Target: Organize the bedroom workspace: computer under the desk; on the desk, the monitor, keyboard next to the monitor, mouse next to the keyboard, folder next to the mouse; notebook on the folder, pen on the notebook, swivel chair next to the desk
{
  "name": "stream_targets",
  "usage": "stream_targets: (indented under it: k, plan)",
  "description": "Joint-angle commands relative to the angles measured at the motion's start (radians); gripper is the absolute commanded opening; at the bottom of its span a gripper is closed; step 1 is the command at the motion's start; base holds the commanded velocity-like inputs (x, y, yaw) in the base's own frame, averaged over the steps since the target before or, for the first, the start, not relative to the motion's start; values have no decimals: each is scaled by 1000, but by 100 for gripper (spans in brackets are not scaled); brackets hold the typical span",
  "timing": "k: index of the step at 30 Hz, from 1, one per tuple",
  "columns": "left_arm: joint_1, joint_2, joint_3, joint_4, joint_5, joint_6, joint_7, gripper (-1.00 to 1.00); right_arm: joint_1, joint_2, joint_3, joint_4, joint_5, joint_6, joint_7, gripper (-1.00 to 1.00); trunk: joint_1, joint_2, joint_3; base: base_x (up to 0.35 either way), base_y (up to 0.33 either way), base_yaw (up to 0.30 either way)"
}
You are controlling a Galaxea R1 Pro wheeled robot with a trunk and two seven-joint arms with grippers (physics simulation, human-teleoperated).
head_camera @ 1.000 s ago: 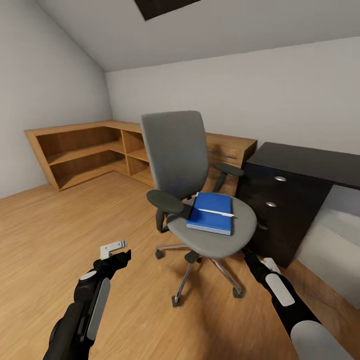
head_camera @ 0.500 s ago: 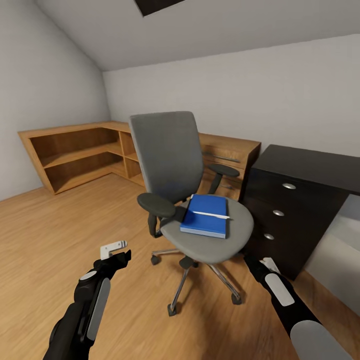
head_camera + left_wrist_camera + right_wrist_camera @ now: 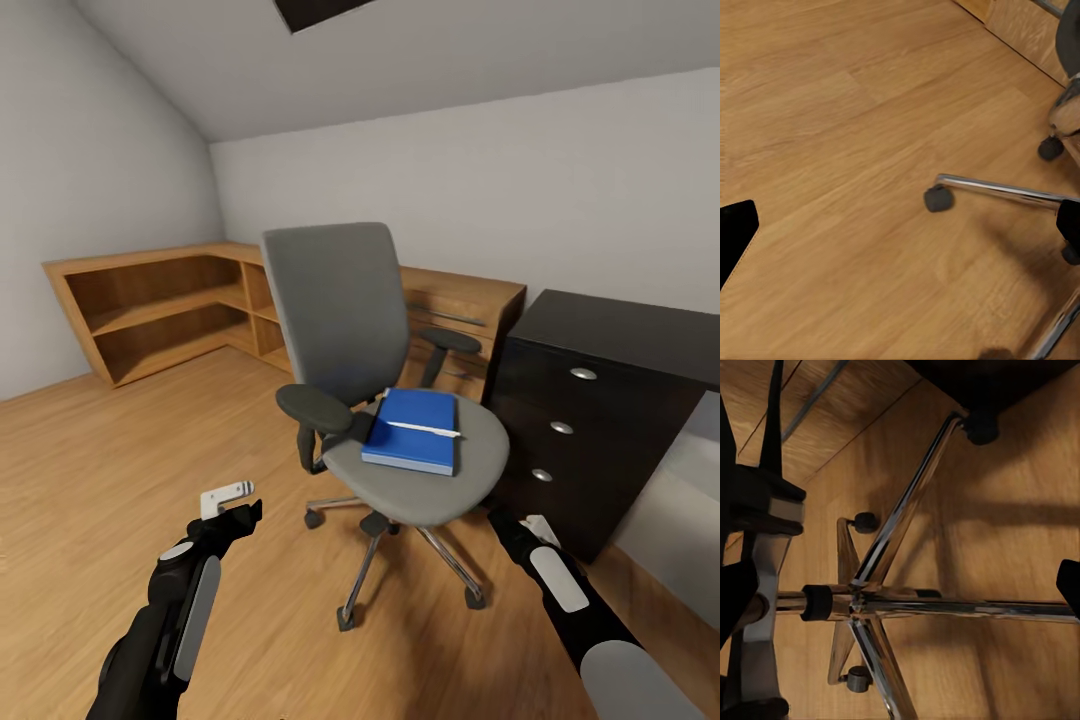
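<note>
The whole scene has slid a touch to the right since half a second ago — that is the camera moving; the blue book and pen sit the same on the seat. One swivel chair [image 3: 385, 400] stands dead ahead at 12 o'clock, one blue book [image 3: 412, 430] on its seat, one pen [image 3: 424, 429] lying across it. One black desk [image 3: 600, 400] at 2 o'clock, three round knobs showing. Left gripper [image 3: 232, 500] hangs low at 10 o'clock over bare floor, holding nothing — its spread cannot be told. Right gripper [image 3: 520, 522] sits beside the chair's chrome base [image 3: 862, 600], opening unclear.
</note>
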Motion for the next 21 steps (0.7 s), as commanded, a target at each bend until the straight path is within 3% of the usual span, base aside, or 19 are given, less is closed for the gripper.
stream_targets:
  k: [1, 21]
  plan:
    - [-1, -1, 0, -1, 11, 4, 7, 100, 0, 0, -1, -3, -10, 5, -5, 100, 0, 0, -1, 0, 0, 221]
    - [-1, -1, 0, -1, 11, 4, 8, 100, 0, 0, 3, -3, -10, 6, -5, 100, 0, 0, -1, 0, 0, 250]
